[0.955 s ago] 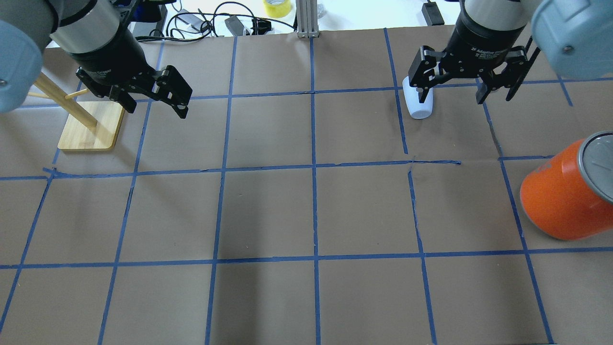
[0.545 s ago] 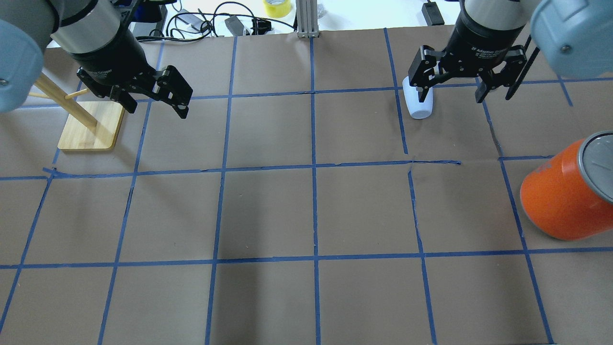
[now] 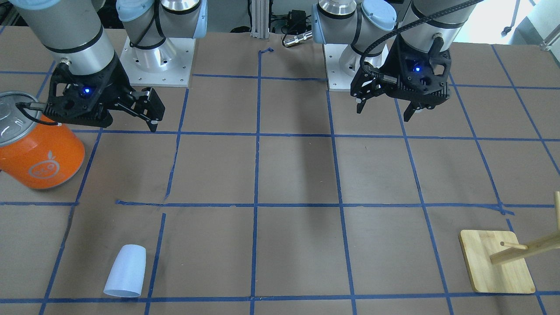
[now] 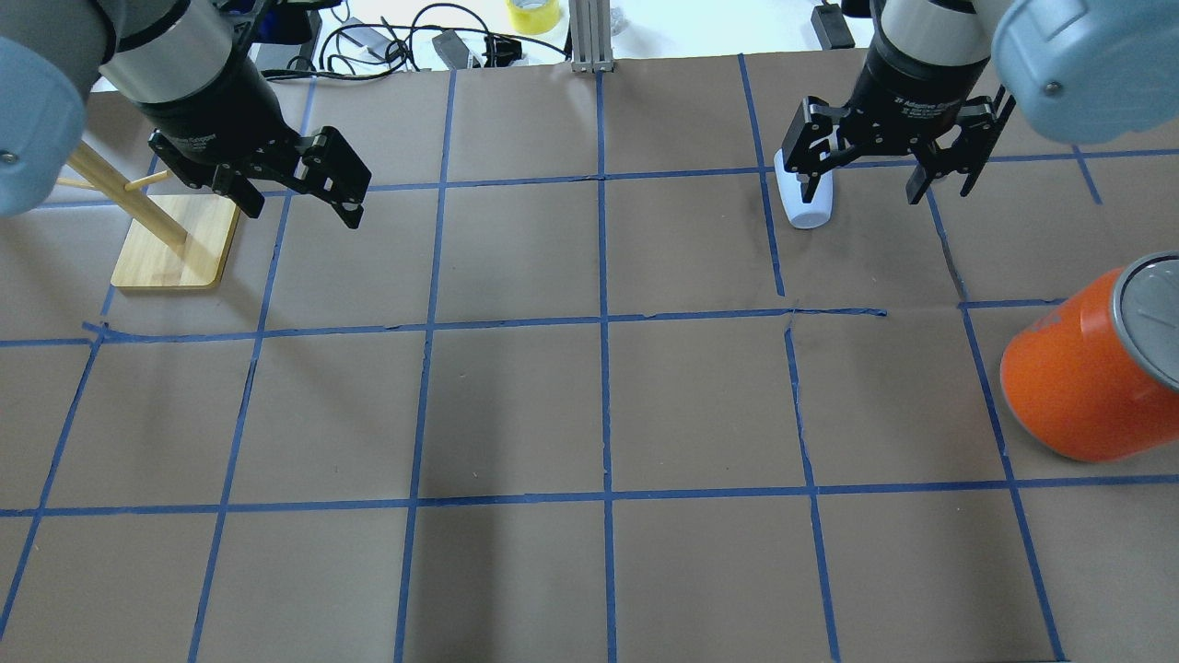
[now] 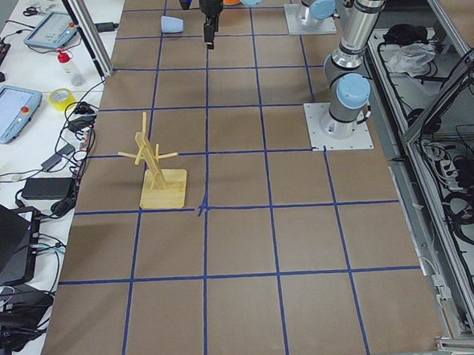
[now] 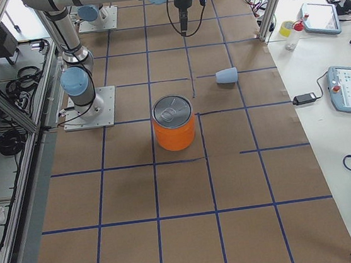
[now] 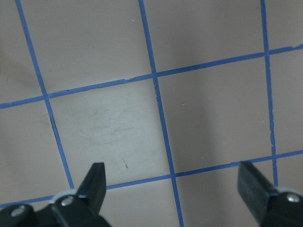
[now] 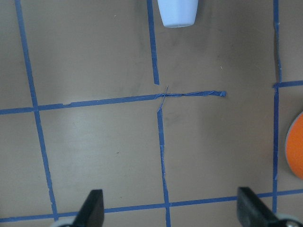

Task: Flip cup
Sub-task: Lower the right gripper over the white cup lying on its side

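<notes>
The cup [image 3: 126,271] is a small pale blue-white tumbler lying on its side on the brown paper, its wide end toward the operators' side. It also shows in the overhead view [image 4: 811,210], partly behind a finger, in the side views [image 5: 171,24] [image 6: 226,75], and at the top of the right wrist view [image 8: 177,12]. My right gripper [image 4: 861,189] [image 8: 173,210] is open and empty, hovering above the table on the robot's side of the cup. My left gripper [image 4: 295,207] [image 3: 385,113] [image 7: 174,182] is open and empty above bare paper.
A large orange can [image 4: 1078,387] [image 3: 39,157] with a silver top stands on the robot's right side, near the right arm. A wooden peg stand [image 4: 170,244] [image 3: 494,267] stands at the far left. Blue tape lines grid the paper. Cables and a tape roll [image 4: 532,14] lie beyond the far edge.
My right gripper has come down slightly, still open. The cup and the left arm have not moved.
</notes>
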